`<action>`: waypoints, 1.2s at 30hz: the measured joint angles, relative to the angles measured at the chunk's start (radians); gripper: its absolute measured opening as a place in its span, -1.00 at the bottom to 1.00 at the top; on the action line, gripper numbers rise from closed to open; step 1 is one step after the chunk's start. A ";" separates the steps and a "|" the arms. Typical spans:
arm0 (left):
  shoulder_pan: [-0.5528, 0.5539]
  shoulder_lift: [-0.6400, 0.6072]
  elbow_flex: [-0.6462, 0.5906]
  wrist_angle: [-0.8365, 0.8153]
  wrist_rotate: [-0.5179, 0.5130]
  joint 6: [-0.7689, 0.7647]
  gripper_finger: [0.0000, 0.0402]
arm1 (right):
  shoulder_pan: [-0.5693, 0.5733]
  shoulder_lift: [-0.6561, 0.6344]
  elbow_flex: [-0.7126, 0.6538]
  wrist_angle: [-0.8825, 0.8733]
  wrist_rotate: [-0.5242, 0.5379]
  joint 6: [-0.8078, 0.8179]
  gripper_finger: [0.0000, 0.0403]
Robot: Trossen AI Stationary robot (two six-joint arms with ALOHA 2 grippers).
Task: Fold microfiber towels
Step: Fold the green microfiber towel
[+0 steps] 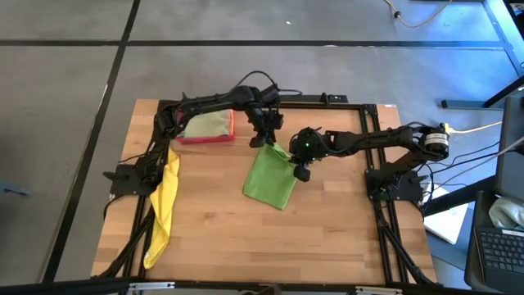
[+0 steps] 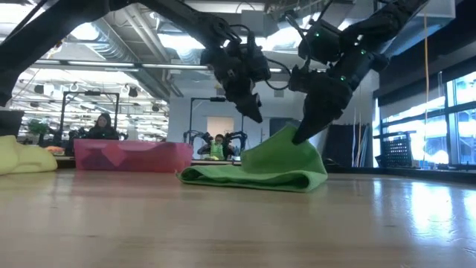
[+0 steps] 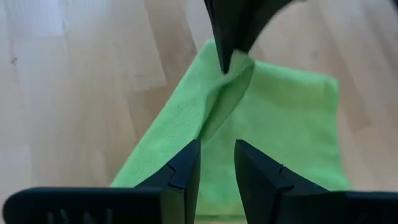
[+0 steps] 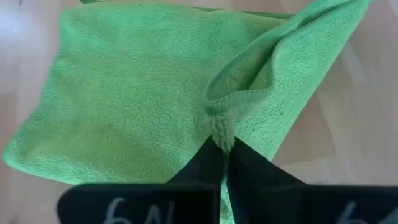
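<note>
A bright green microfiber towel (image 1: 270, 182) lies in the middle of the table, doubled over, with its rounded fold (image 2: 245, 179) toward the near edge. My right gripper (image 2: 301, 135) is shut on its far right part and holds that part up in a peak. My left gripper (image 2: 254, 113) hovers open just above the towel's far end, a little left of the right gripper; its fingers (image 3: 186, 168) have a narrow gap and nothing between them. A pale olive towel (image 1: 209, 123) lies in the pink tray (image 1: 205, 139). A yellow towel (image 1: 164, 205) lies along the left edge. My right gripper pinches the green towel's hemmed edge (image 4: 222, 127) between its two fingertips, at a bunched bit of the towel's far right side. The fingers come from above, slanting down. That part stands raised in a ridge (image 3: 233, 74); the rest of the towel lies flat on the table.
The pink tray stands at the far left, close behind my left arm. The yellow towel hangs partly over the left frame rail (image 1: 151, 238). Bare wood (image 1: 327, 238) stretches between the green towel and the near edge. People sit in the room beyond (image 2: 100, 126).
</note>
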 joint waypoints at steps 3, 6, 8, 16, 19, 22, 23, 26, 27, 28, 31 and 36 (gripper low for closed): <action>-0.002 -0.008 0.000 -0.038 -0.032 0.066 -0.55 | 0.003 0.000 0.000 -0.005 -0.006 0.001 -0.95; 0.000 -0.009 -0.001 -0.101 -0.096 0.157 -0.55 | 0.006 -0.006 0.000 -0.006 -0.008 0.000 -0.95; 0.006 -0.009 -0.001 -0.098 -0.128 0.221 -0.55 | 0.010 -0.015 0.001 -0.003 -0.007 -0.001 -0.92; 0.012 -0.001 -0.001 -0.055 -0.170 0.439 -0.55 | 0.037 -0.037 0.001 0.000 -0.007 -0.003 -0.90; 0.013 0.015 -0.001 -0.050 -0.191 0.446 -0.53 | 0.047 -0.037 0.001 0.002 -0.007 -0.001 -0.95; 0.006 0.025 0.000 -0.022 -0.209 0.445 -0.48 | 0.058 -0.037 0.001 0.014 -0.007 -0.001 -0.96; 0.000 0.030 0.001 0.000 -0.219 0.445 -0.46 | 0.062 -0.039 0.001 0.018 -0.007 -0.002 -0.95; -0.013 0.038 -0.001 0.028 -0.225 0.444 -0.41 | 0.070 -0.050 0.001 0.027 0.000 -0.002 -0.89; -0.019 0.043 0.001 0.054 -0.225 0.444 -0.40 | 0.071 -0.057 0.001 0.019 0.000 -0.003 -0.88; -0.024 0.046 0.001 0.058 -0.225 0.444 -0.39 | 0.070 -0.061 0.001 0.021 0.000 -0.004 -0.87; -0.035 0.067 0.000 0.048 -0.225 0.432 -0.39 | 0.070 -0.071 0.001 0.008 0.004 -0.003 -0.87; -0.043 0.078 -0.001 0.009 -0.238 0.432 -0.39 | 0.070 -0.074 0.001 0.005 0.011 -0.003 -0.93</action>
